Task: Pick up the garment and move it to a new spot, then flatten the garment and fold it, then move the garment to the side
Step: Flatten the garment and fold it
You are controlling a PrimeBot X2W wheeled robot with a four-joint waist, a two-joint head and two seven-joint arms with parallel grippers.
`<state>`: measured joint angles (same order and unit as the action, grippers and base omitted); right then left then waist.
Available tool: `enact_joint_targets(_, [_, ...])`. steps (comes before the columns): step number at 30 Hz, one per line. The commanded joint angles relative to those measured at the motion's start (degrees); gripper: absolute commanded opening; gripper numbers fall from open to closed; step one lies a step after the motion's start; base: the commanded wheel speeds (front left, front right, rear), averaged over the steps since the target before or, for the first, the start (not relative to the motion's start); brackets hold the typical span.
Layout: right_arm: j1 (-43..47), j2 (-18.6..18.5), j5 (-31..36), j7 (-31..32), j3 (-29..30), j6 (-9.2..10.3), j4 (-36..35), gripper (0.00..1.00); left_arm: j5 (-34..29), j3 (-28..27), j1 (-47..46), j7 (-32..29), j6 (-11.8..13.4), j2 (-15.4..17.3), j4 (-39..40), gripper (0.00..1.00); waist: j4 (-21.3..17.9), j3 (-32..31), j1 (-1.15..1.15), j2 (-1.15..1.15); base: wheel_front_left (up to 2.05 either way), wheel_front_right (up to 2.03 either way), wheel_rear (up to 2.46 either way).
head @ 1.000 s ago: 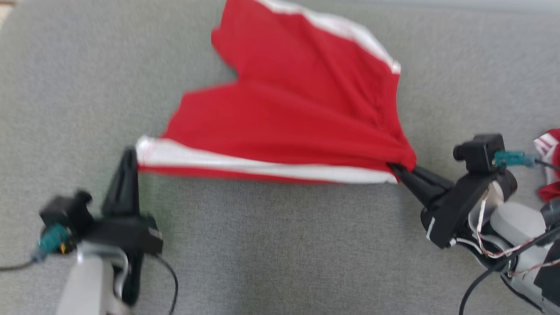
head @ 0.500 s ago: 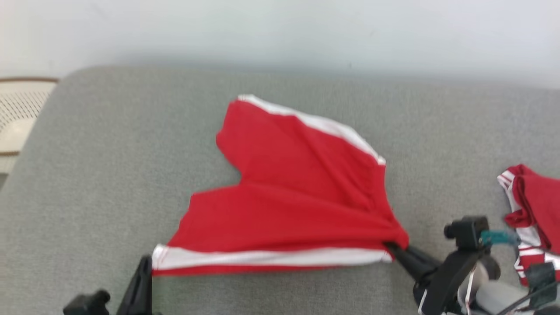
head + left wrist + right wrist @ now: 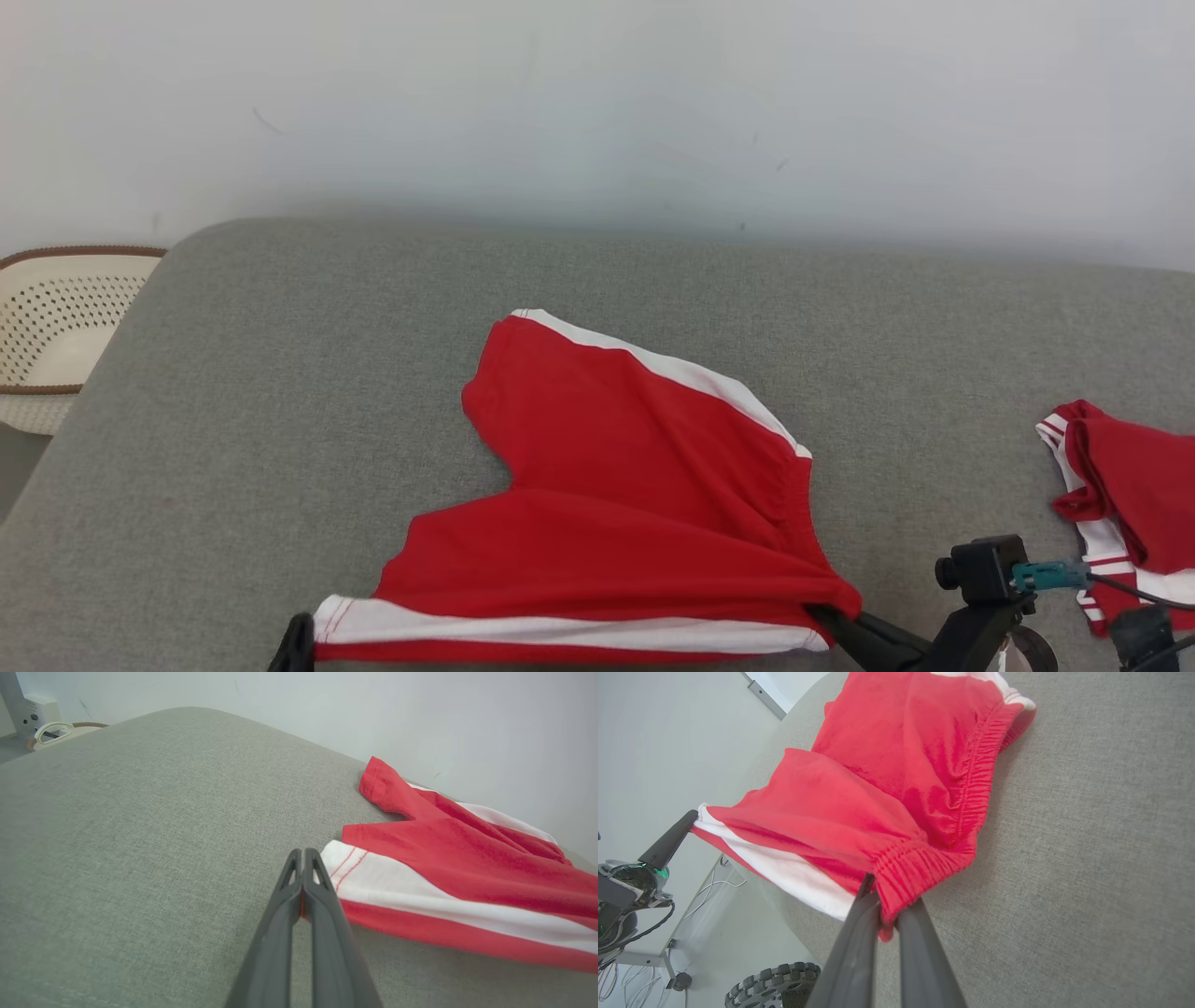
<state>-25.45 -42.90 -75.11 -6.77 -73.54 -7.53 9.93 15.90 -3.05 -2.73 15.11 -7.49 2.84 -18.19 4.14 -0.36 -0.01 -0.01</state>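
Shorts point(image 3: 616, 485), red with white stripes, stretched taut along near edge of grey cushion point(image 3: 280, 373). Left jaws pinched shut on leg hem corner, right jaws clamped on waistband corner. Hold tension even, lower both corners together, lay flat without dragging creases in. Second red garment point(image 3: 1130, 485) at right edge. Perforated basket point(image 3: 56, 317) off left edge, contents hard to tell.

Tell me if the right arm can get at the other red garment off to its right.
Not yet, probably. The right gripper is shut on the red shorts, so it is busy. The other red garment lies near it on the grey cushion, nothing between; letting go first should free it.
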Motion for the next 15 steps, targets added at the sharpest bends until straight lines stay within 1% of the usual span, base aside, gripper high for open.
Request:
enact_joint_targets(1, [-1.1, -0.4, -0.9, -0.9, 0.1, 0.09, 0.0, 0.00, -0.4, -0.2, -1.5, 0.0, 0.1, 0.1, 0.9, 0.00, -0.1, 0.6, 0.01, 0.01, 0.00, 0.00, 0.00])
enact_joint_targets(4, [-2.5, 0.0, -3.9, -3.0, 0.5, 0.09, 0.6, 0.00, -1.3, 0.9, -5.2, 0.0, 0.1, 0.1, 3.0, 0.00, -0.1, 2.2, 0.01, 0.01, 0.00, 0.00, 0.00])
enact_joint_targets(8, [-5.2, 1.1, -9.5, -4.3, 2.8, 0.08, 1.7, 0.00, -1.8, 3.6, -13.9, 0.0, 0.1, 0.1, 4.1, 0.00, -0.3, 6.4, 0.01, 0.01, 0.00, 0.00, 0.00])
enact_joint_targets(10, [-7.3, 1.5, -12.1, -4.5, 4.5, 0.08, 1.6, 0.00, -2.0, 5.3, -18.7, 0.0, 0.1, 0.5, 2.9, 0.00, -0.6, 9.3, 0.01, 0.01, 0.00, 0.00, 0.00])
enact_joint_targets(14, [-10.9, 2.7, -15.0, -4.8, 7.9, 0.06, 1.5, 0.00, -3.4, 8.6, -28.4, 0.0, 0.1, 0.8, -0.4, 0.00, -1.5, 14.7, 0.01, 0.01, 0.00, 0.00, 0.00])
enact_joint_targets(15, [-10.9, 2.7, -15.0, -4.8, 7.9, 0.06, 1.5, 0.00, -3.4, 8.6, -28.4, 0.0, 0.1, 0.8, -0.4, 0.00, -1.5, 14.7, 0.01, 0.01, 0.00, 0.00, 0.00])
